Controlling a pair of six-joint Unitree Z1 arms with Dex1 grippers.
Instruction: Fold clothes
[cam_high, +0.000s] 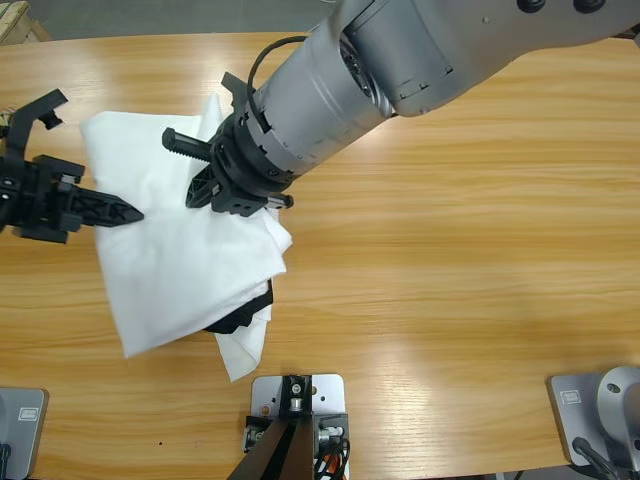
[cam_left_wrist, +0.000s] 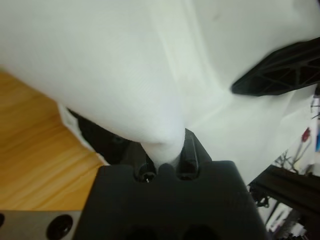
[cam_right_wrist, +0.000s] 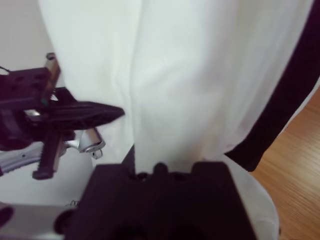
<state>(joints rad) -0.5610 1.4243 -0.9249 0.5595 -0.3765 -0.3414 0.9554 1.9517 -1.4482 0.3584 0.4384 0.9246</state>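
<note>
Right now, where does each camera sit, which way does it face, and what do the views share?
Left wrist: on the left arm, looking along the left gripper into the white T-shirt; the gripper's black body shows at the bottom.
Right wrist: on the right arm, looking along the right gripper into the same shirt, with black cloth beside it; its black body shows.
High: fixed above the table, looking down; both arms show.
Shared: all three show the T-shirt; each wrist view catches the other gripper.

T-shirt (cam_high: 175, 255): matt white cloth | table (cam_high: 450, 230): smooth glossy wood | arm (cam_high: 340, 80): satin metal
</note>
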